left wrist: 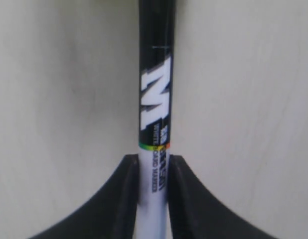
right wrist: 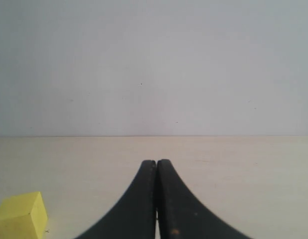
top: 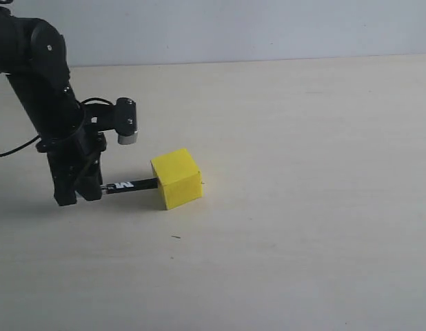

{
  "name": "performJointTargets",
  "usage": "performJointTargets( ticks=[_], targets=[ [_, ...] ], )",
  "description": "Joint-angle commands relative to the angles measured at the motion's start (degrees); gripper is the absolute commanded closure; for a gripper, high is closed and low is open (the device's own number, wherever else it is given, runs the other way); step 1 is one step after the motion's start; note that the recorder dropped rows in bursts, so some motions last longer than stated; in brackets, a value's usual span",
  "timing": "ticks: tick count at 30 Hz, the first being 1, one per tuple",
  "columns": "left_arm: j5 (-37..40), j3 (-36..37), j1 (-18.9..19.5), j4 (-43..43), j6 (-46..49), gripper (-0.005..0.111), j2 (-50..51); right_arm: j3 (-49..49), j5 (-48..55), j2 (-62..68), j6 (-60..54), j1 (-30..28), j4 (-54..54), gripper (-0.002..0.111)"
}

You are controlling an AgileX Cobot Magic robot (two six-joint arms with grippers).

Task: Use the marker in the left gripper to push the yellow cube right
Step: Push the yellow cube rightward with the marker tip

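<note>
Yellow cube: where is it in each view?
Exterior: yellow cube left of centre, marker tip at its face.
Left wrist: not in it; only the marker in the left gripper.
Right wrist: in a frame corner, beside the right gripper.
Shared landmark: the pale table.

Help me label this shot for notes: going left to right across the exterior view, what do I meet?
left claw → marker → yellow cube
</note>
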Motion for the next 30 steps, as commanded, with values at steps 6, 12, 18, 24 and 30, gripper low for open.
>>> performJointTargets(
  ticks=[6,12,18,24,30],
  targets=[
    [-2.9,-0.2,-1.7,2.1,-1.9,0.107,-0.5,0.3,-0.3,-0.3,-0.1,-0.2,-0.3,0.108],
    [-0.4,-0.2,2.8,4.2,-4.3,0.107,-0.5,0.3,-0.3,-0.3,-0.1,-0.2,-0.3,0.108],
    [-1.1,-0.2,3.0,2.7,-4.7,0.107,-0.5,0.3,-0.3,-0.3,-0.1,-0.2,-0.3,0.108],
    [-6.6,-0.2,2.6,-5.6,-4.7,0.107,0.2,0.3,-0.3,-0.3,-0.1,-0.2,-0.3,0.108],
    [-8.2,-0.2,-1.5,-6.2,-4.7,0.107,2.2,0.3,-0.3,-0.3,-0.1,-0.2,-0.3,0.108]
  ],
)
